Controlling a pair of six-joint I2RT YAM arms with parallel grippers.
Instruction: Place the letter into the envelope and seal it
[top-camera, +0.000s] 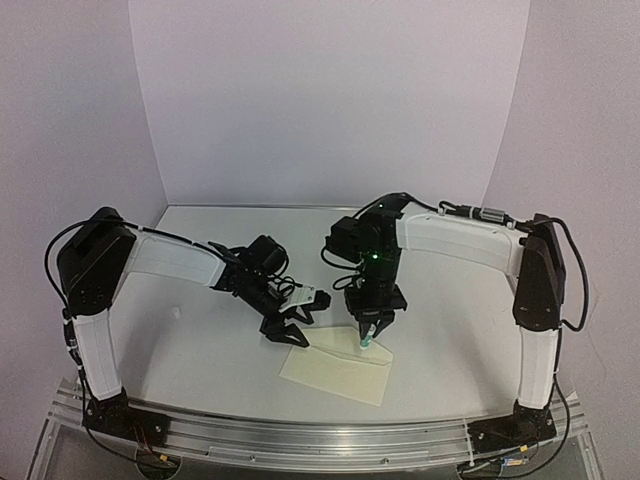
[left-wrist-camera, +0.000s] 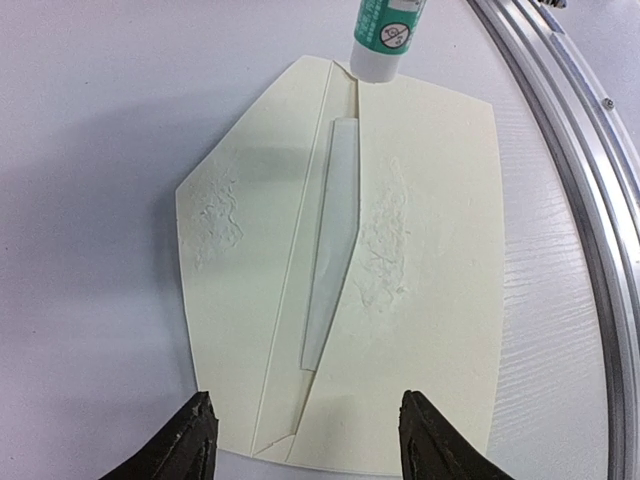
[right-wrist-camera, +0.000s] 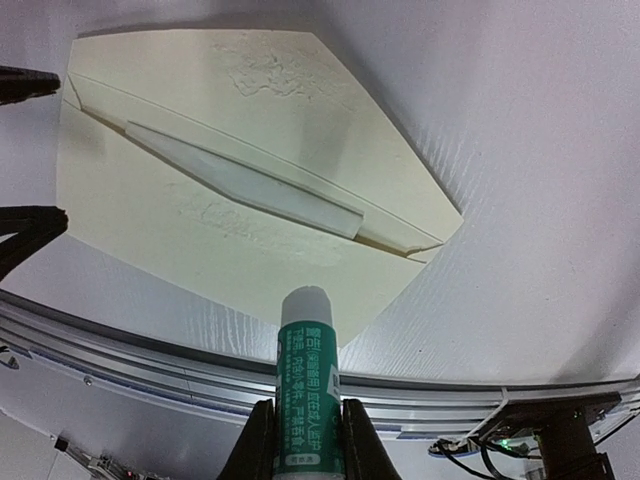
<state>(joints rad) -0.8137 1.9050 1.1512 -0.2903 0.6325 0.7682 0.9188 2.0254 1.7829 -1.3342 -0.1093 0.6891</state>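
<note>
The envelope (left-wrist-camera: 430, 200) wants an even glue line along its flap (left-wrist-camera: 240, 260) — right jaws grip the glue stick (right-wrist-camera: 308, 385), left jaws hang open, empty.

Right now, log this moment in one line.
left gripper open | right gripper holding green-white glue stick at pale cream paper envelope | flap open

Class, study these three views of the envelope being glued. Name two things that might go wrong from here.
1. The glue stick in the right gripper sits at one end of the envelope while the open left gripper grips nothing: a stroke may drag it.
2. The glue smears on flap and body look patchy, so the seal may hold unevenly.
</note>
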